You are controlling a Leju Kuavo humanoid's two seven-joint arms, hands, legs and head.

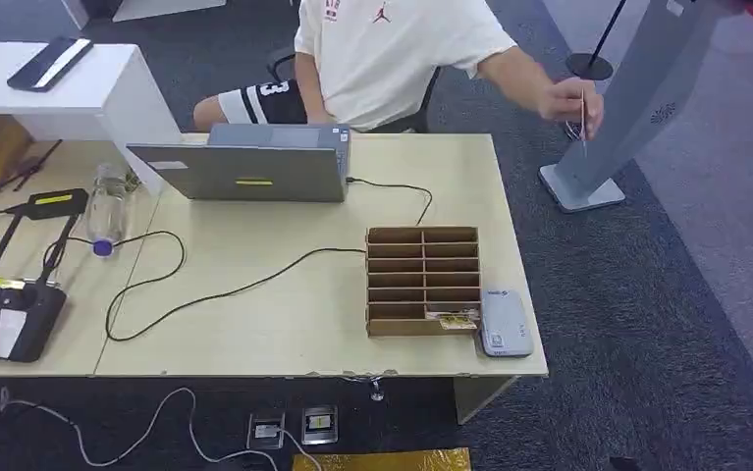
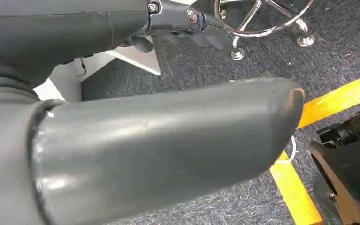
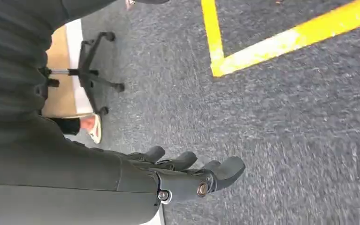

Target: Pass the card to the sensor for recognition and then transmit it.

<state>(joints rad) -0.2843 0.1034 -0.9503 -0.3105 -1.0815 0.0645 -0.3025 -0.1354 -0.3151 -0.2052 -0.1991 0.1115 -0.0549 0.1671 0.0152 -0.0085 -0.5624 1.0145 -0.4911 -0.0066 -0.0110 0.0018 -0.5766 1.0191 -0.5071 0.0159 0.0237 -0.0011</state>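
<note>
A cardboard slot box [image 1: 423,280] stands on the right part of the beige table [image 1: 274,324]. A yellowish card [image 1: 457,320] lies at the box's nearest right slot. Right beside it sits the white sensor [image 1: 506,322], close to the table's front right corner. A person in a white shirt sits behind the table and pinches a thin card [image 1: 582,128] out to the right, near a grey stand. My left hand [image 2: 168,136] hangs over the carpet, holding nothing, its thumb apart from the fingers. My right hand [image 3: 182,176] also hangs above the floor with loosely bent fingers and nothing in them.
An open laptop [image 1: 254,172] stands at the table's back, with a black cable running to the slot box. A water bottle [image 1: 107,208] and a black controller [image 1: 4,316] lie on the left. The grey stand [image 1: 637,98] rises from the carpet at the right.
</note>
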